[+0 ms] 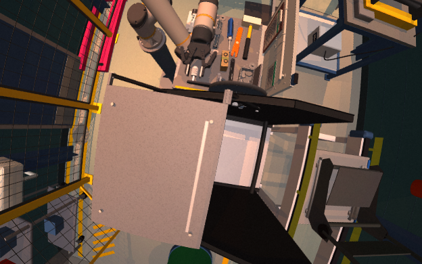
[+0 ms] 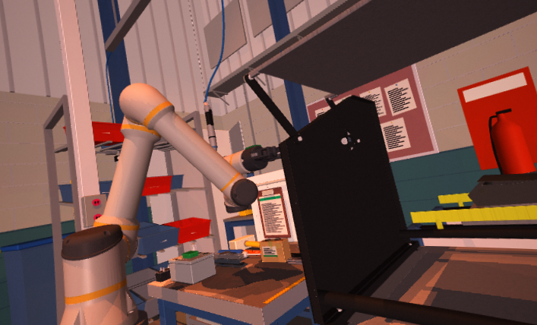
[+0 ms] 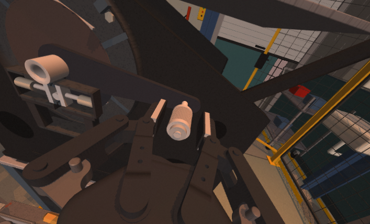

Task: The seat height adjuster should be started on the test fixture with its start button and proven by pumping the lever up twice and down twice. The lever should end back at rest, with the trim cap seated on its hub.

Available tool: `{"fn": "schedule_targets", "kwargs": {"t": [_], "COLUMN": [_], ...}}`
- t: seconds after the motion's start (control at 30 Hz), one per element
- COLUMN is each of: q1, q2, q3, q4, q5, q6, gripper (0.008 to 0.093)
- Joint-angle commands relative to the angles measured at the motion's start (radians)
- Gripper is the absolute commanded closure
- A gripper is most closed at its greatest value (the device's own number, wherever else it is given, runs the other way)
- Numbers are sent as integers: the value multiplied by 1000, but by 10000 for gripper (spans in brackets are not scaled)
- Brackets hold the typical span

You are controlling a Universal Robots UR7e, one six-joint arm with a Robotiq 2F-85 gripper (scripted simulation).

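Note:
The knurled pale grip [image 3: 180, 122] at the free end of the dark lever [image 3: 119, 80] stands between the fingers of my gripper [image 3: 180, 118], which is open and holds nothing. The lever runs up and left from the grip to its hub, where a pale cylindrical trim cap [image 3: 46, 68] sits above a small latch mechanism. From the side camera my gripper [image 1: 196, 64] straddles the grip [image 1: 194, 71] against the black fixture plate [image 2: 343, 202]. A grey box with a green start button [image 2: 190, 254] sits on the bench below.
A cardboard box [image 2: 275, 249] and a clipboard [image 2: 273, 212] stand on the bench beside the fixture. Hand tools [image 1: 236, 40] lie further along the bench. A large grey panel [image 1: 159, 162] and yellow mesh fencing [image 1: 27, 101] bound the cell.

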Motion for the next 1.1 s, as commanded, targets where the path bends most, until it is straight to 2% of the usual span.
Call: {"fn": "schedule_targets", "kwargs": {"t": [0.0,0.27,0.93,1.07], "q1": [1,0,0,0], "q2": [-1,-1,-1,-1], "q3": [0,0,0,0], "q4": [0,0,0,0], "q5": [0,0,0,0], "q6": [0,0,0,0], "gripper": [534,534,929,934]}}
